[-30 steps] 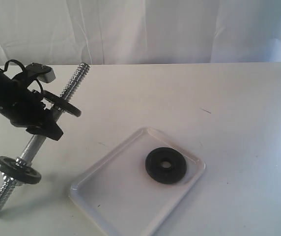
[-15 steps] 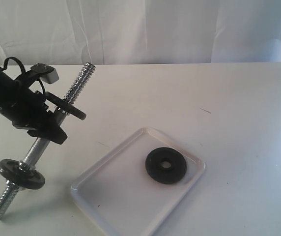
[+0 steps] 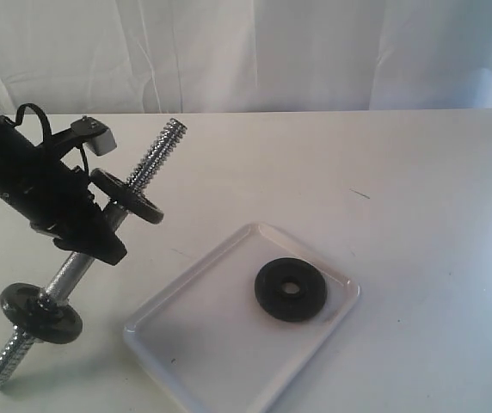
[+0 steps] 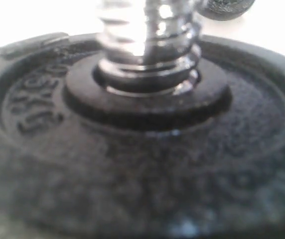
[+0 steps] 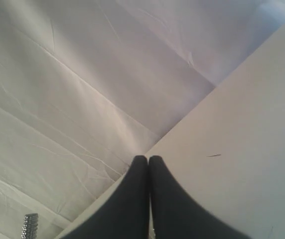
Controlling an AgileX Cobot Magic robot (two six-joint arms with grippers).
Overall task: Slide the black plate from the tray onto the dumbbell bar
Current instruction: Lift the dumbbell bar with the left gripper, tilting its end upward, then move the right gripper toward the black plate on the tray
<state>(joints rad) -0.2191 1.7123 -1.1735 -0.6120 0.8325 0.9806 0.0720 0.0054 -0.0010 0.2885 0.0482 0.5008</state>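
The black plate (image 3: 291,289) lies flat in the white tray (image 3: 205,337), towards its far right corner. The dumbbell bar (image 3: 153,155) is held off the table at a slant, and my left gripper (image 3: 91,234) is shut on its smooth middle. Two other black discs sit on the bar, one just above the gripper (image 3: 127,196) and one near the low end (image 3: 41,313). In the left wrist view the upper disc (image 4: 132,169) fills the picture, with the threaded bar (image 4: 147,45) through its hole; the fingers are hidden. My right gripper (image 5: 148,159) is shut and empty, far from the tray.
The white table (image 3: 401,189) runs back to a white curtain (image 3: 272,52). The tray stands at the front centre, to the right of the bar. The bar's threaded tip (image 5: 30,225) shows in the right wrist view.
My left arm has carried the bar to the right. Its upper threaded end now points further right, and both discs on it have moved along.
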